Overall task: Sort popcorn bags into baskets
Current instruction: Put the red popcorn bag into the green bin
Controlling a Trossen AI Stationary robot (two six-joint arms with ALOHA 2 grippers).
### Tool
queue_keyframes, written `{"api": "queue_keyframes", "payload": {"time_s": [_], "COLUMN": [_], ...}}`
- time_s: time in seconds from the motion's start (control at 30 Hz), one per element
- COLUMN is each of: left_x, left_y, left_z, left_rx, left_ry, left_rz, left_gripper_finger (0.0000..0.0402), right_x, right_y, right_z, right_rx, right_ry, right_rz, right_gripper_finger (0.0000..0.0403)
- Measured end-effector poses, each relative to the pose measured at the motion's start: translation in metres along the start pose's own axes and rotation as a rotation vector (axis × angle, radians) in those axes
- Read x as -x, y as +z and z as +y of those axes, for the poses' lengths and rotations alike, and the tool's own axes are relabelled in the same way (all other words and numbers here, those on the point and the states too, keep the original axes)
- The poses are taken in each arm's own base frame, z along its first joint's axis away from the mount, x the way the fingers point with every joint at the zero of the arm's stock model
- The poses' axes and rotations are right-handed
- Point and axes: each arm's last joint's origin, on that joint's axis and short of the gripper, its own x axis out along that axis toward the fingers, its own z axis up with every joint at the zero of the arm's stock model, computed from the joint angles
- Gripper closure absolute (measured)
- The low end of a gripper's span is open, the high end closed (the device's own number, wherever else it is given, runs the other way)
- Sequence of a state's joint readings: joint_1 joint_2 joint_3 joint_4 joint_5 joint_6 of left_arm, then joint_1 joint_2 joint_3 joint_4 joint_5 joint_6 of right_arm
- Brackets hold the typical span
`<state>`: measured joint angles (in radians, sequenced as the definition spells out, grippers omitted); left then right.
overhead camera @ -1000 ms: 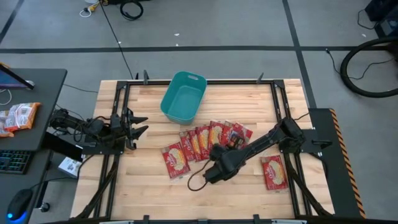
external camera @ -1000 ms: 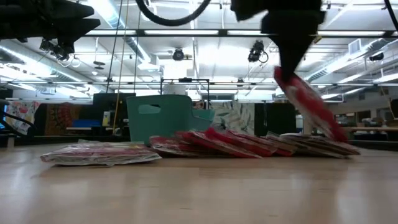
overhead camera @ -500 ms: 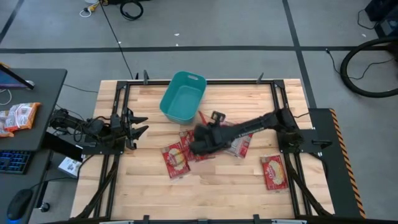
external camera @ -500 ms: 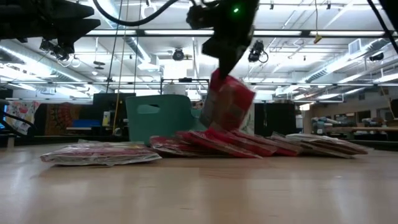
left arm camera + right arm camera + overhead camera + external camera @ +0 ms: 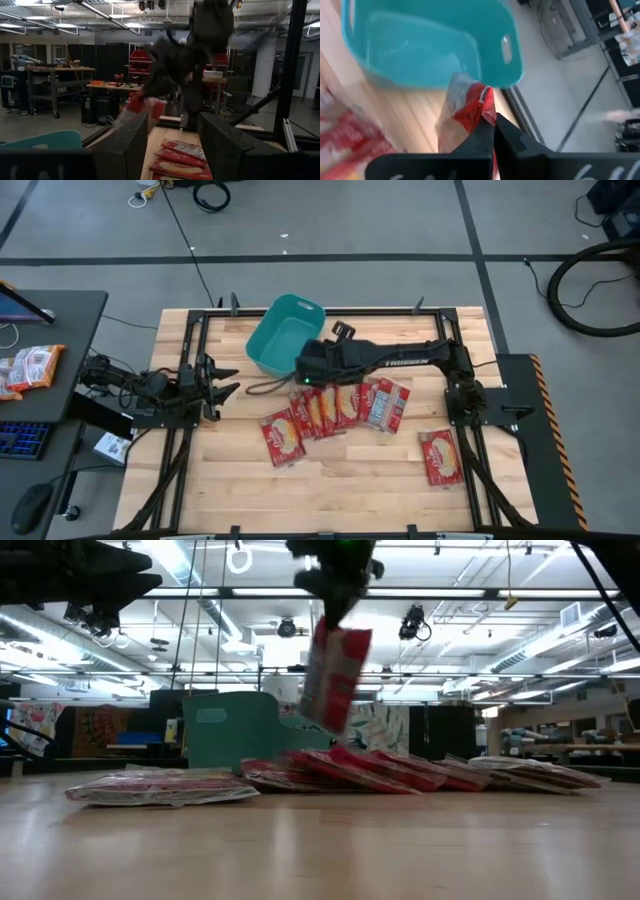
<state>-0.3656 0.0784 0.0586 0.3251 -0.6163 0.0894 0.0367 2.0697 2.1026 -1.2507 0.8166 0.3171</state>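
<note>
One popcorn bag point(image 5: 335, 675) hangs pinched in the right claw point(image 5: 492, 131), lifted clear of the table point(image 5: 350, 490) just beside the teal basket point(image 5: 283, 338), near its rim. We see the fingers clamped together on the bag's red corner in the right wrist view. Several more popcorn bags point(image 5: 338, 406) lie overlapped in a row on the table below, one separate bag point(image 5: 441, 456) near the right edge. We see the left claw point(image 5: 222, 380) parked at the table's left side, fingers spread apart, holding nothing.
</note>
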Motion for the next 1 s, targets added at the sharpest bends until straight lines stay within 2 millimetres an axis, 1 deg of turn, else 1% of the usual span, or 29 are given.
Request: {"api": "queue_keyframes", "payload": {"time_s": [0.13,0.27,0.37,0.47,0.57,0.73,0.8,0.87,0.9,1.0], "left_x": [0.000,0.000,0.000,0.000,0.000,0.000,0.000,0.000,0.000,0.000], "left_y": [0.000,0.000,0.000,0.000,-0.001,-0.001,-0.001,-0.001,-0.001,-0.001], "left_z": [0.000,0.000,0.000,0.000,0.000,0.000,0.000,0.000,0.000,0.000], "left_rx": [-0.003,-0.003,-0.003,-0.003,-0.006,-0.006,-0.006,-0.007,-0.006,-0.006], "left_ry": [0.000,0.000,0.000,0.000,-0.001,0.000,-0.001,-0.001,0.000,0.000], "left_rz": [0.004,0.004,0.004,0.004,0.008,0.008,0.008,0.008,0.008,0.008], "left_gripper_finger": [0.0224,0.0224,0.0224,0.0224,0.0224,0.0224,0.0224,0.0224,0.0224,0.0224], "right_x": [0.007,-0.002,-0.015,-0.031,-0.046,-0.072,-0.081,-0.091,-0.095,-0.111], "right_y": [0.018,0.030,0.039,0.044,0.048,0.045,0.044,0.045,0.046,0.049], "right_z": [-0.018,-0.028,-0.035,-0.046,-0.063,-0.094,-0.105,-0.108,-0.107,-0.091], "right_rx": [-0.030,-0.024,-0.037,-0.049,-0.096,-0.167,-0.217,-0.250,-0.255,-0.229], "right_ry": [0.052,0.109,0.164,0.203,0.211,0.157,0.196,0.260,0.293,0.387], "right_rz": [-0.060,-0.111,-0.159,-0.171,-0.173,-0.114,-0.099,-0.099,-0.105,-0.110], "right_gripper_finger": [0.0398,0.0398,0.0398,0.0398,0.0398,0.0398,0.0398,0.0398,0.0398,0.0398]}}
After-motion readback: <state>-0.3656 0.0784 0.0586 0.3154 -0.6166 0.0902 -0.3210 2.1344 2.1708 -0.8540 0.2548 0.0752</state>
